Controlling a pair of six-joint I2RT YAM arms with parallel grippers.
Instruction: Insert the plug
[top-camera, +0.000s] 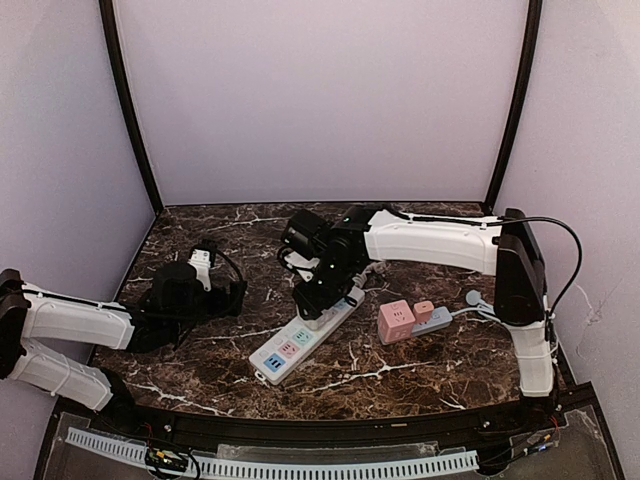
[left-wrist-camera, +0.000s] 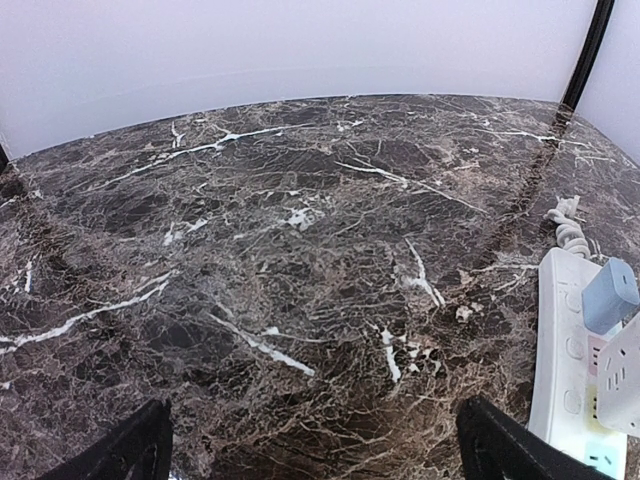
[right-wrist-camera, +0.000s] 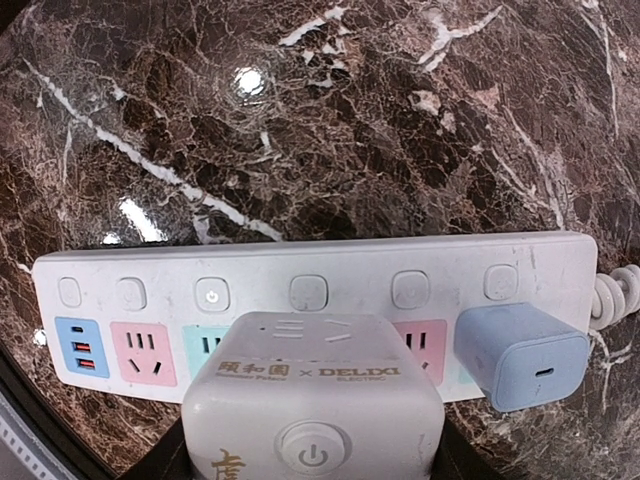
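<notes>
Rounded white cube plug (right-wrist-camera: 312, 400), gripped by right tool (top-camera: 320, 292), over smooth power strip (right-wrist-camera: 300, 262); left tool (left-wrist-camera: 315, 455) released.

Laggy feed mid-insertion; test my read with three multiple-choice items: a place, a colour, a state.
1. The blue charger sits: A. lying loose B. plugged into the power strip, by its cord C. held aloft
2. The cube right of the strip is: A. green B. yellow C. pink
3. The left gripper is: A. open, empty B. shut on the cord C. shut on the strip
Answers: B, the right wrist view shows it seated beside the coiled cord; C, it shows pink from above; A, its fingers stand wide apart over the bare marble table.
</notes>
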